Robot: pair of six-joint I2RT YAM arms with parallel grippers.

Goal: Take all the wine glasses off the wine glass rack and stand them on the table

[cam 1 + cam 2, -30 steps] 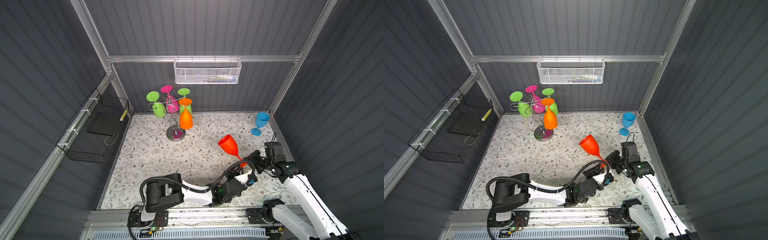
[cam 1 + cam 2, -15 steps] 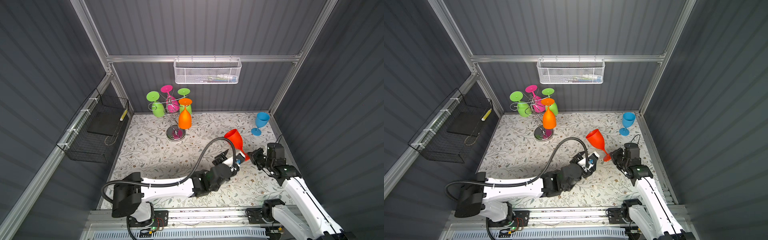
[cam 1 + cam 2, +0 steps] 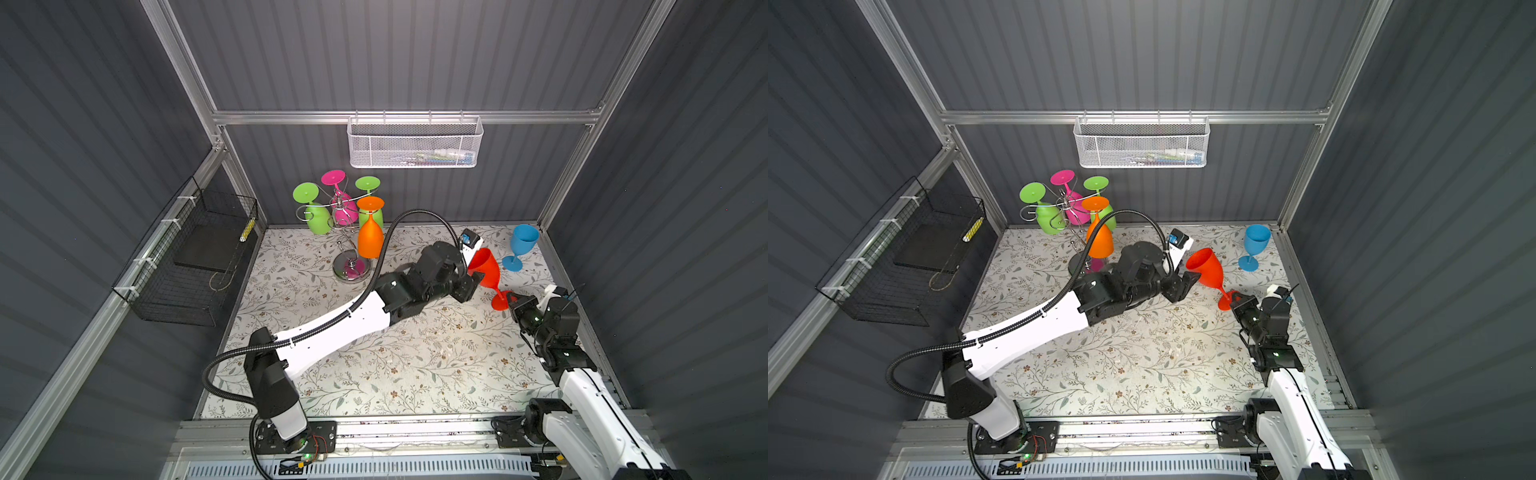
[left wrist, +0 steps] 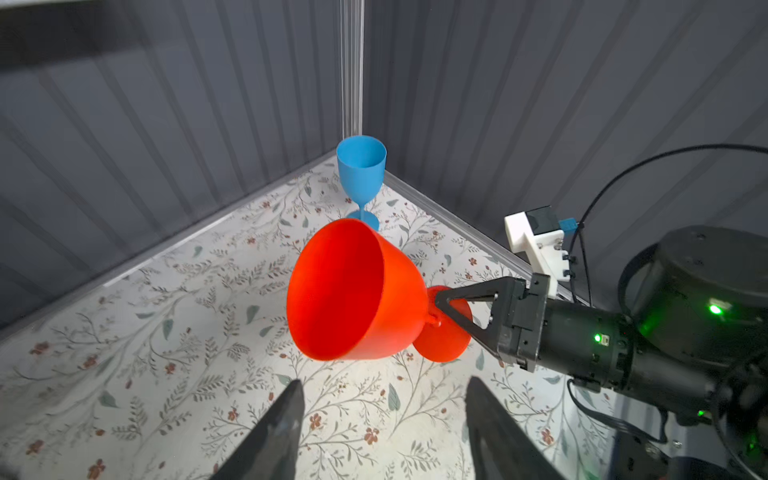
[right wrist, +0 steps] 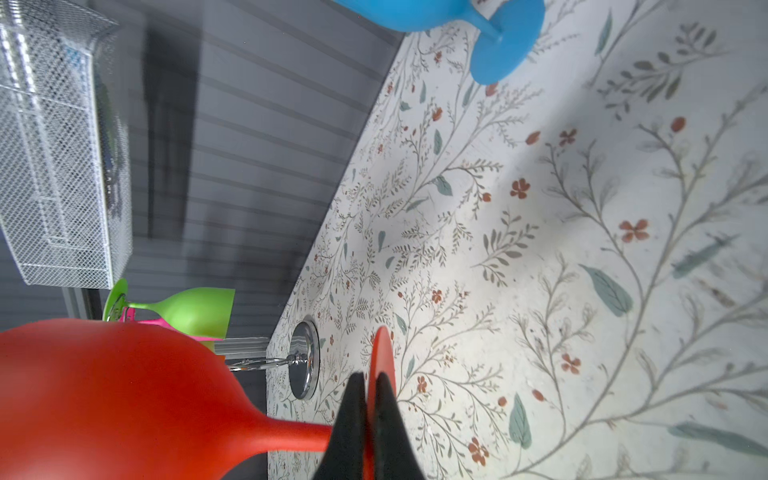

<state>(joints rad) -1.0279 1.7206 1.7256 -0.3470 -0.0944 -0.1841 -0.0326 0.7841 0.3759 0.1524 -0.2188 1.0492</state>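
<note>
The red wine glass (image 3: 484, 268) (image 3: 1206, 266) hangs tilted at the back right of the table, off the wine glass rack (image 3: 351, 266) (image 5: 305, 357). My right gripper (image 3: 510, 300) (image 5: 370, 380) is shut on the glass's round foot (image 4: 442, 340). My left gripper (image 3: 469, 289) (image 4: 382, 384) stands open just short of the red bowl (image 4: 353, 291), with nothing between its fingers. An orange glass (image 3: 370, 237), a pink glass and two green ones (image 3: 318, 216) hang upside down on the chrome rack.
A blue glass (image 3: 521, 245) (image 4: 360, 170) stands upright in the back right corner, close behind the red one. A white mesh basket (image 3: 415, 145) hangs on the back wall. A black wire basket (image 3: 191, 262) hangs on the left wall. The left arm stretches diagonally across the floral table (image 3: 415, 365).
My left arm has swung from the table's front to the back right, and its jaws have opened wider. The right gripper has carried the red glass back towards the blue one.
</note>
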